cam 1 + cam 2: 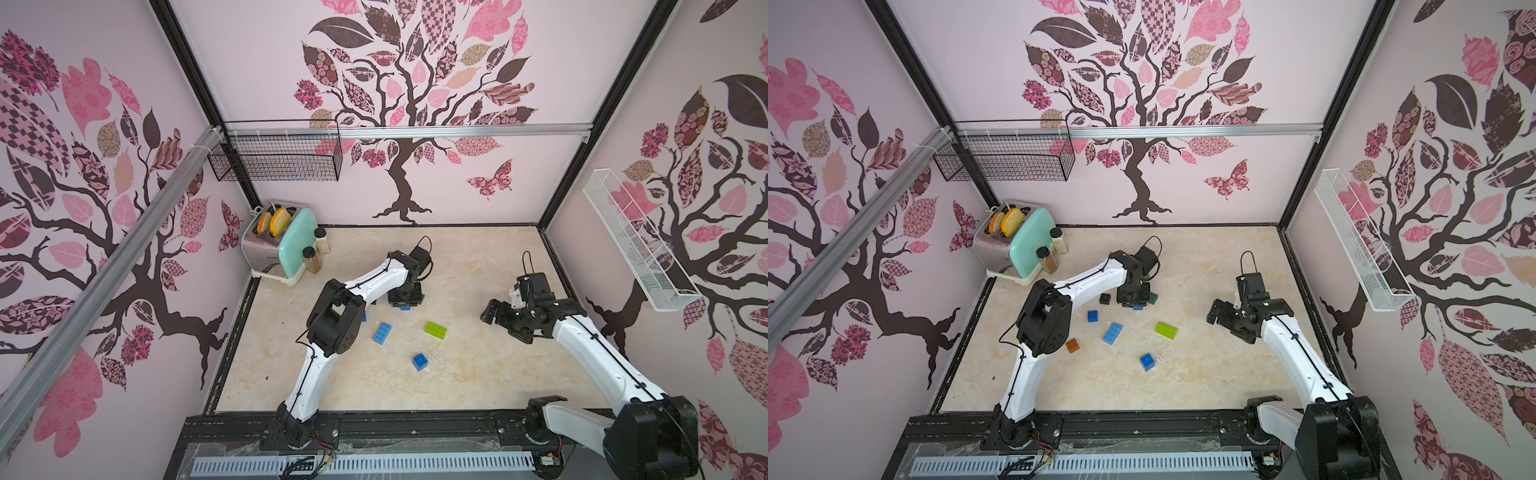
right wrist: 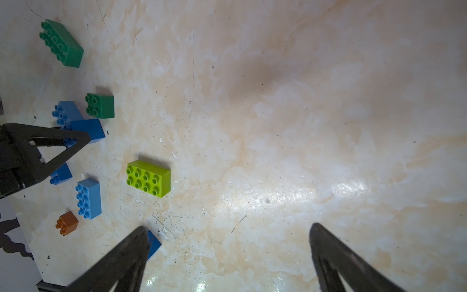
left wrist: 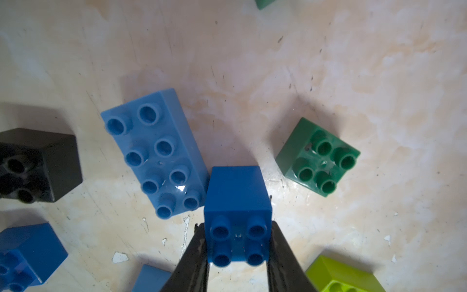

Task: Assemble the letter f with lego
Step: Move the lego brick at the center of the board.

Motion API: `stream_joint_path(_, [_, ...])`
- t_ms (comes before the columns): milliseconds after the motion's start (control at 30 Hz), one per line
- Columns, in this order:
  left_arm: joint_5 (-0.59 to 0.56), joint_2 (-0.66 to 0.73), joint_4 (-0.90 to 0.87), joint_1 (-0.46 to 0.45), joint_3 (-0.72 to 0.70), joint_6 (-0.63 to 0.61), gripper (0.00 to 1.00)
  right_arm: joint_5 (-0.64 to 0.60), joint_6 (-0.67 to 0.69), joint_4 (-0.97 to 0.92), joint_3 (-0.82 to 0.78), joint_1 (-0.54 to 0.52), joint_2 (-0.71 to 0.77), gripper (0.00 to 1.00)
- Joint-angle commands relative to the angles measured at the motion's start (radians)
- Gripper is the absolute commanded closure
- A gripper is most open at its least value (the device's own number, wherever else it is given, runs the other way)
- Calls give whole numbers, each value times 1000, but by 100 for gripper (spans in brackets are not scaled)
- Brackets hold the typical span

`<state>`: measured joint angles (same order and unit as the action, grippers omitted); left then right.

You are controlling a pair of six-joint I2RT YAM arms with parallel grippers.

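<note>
The left gripper (image 3: 237, 225) is pinched onto a blue square brick (image 3: 237, 192). Its black fingers (image 3: 194, 252) press flat against opposite side walls, and the studs face the wrist camera. The brick sits low toward the far middle of the marbled tabletop (image 1: 478, 374); whether it rests on the surface or hangs just above it cannot be told. Its lower corner is touching or just beside a light blue oblong brick (image 3: 154, 154). A dark green square brick (image 3: 318, 161) lies near on the other side, and a black brick (image 3: 32, 164) farther off. The right gripper (image 2: 227, 228) hovers spread wide and empty.

The bricks look hard, stiff and light, with glossy walls that could twist out of a skewed grip. The side walls seem the right hold, since that leaves the studs and the hollow underside free for joining. Nothing looks fragile, but mating probably needs square alignment and a firm push, and an unheld lower brick would likely skate on this slick top.

Room is tight around the left gripper. Nearer the robot lie a lime green oblong brick (image 1: 436, 330), a second light blue oblong brick (image 1: 382, 332), another blue square brick (image 1: 420, 361) and a brown brick (image 1: 1072, 345). The widest bare stretch is on the right arm's side, bounded by the wall. The toaster (image 1: 278, 241) stands well apart in the far corner.
</note>
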<state>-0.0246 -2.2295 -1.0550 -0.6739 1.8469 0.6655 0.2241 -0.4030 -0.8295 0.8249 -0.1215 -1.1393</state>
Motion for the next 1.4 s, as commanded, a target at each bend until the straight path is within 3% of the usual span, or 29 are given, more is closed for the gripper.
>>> stream_joint_path(0, [36, 9, -46, -23, -23, 29, 86, 8, -2, 6, 42, -4, -9, 0])
stream_joint_path(367, [70, 1, -56, -47, -13, 69, 84, -5, -10, 4, 48, -12, -29, 0])
stream_joint_path(567, [73, 3, -56, -46, 6, 62, 71, -9, -12, 4, 54, -21, -42, 0])
stream_joint_path(867, [36, 49, -48, -40, 10, 24, 42, -24, -19, 2, 74, -45, -61, 0])
stream_joint_path(1000, [14, 152, -24, -29, -35, -4, 23, -50, -28, 1, 105, -94, -86, 1])
stream_joint_path(1100, [-5, 283, -5, -15, -110, -37, 2, -68, -68, 27, 122, -147, -127, 1])
stream_joint_path(1267, [-4, 510, 13, 34, -314, -69, 3, -108, -158, 156, 105, -263, -178, 0])
stream_joint_path(1367, [16, 682, 146, 72, -526, -49, 2, -95, -248, 171, 141, -317, -254, 0])
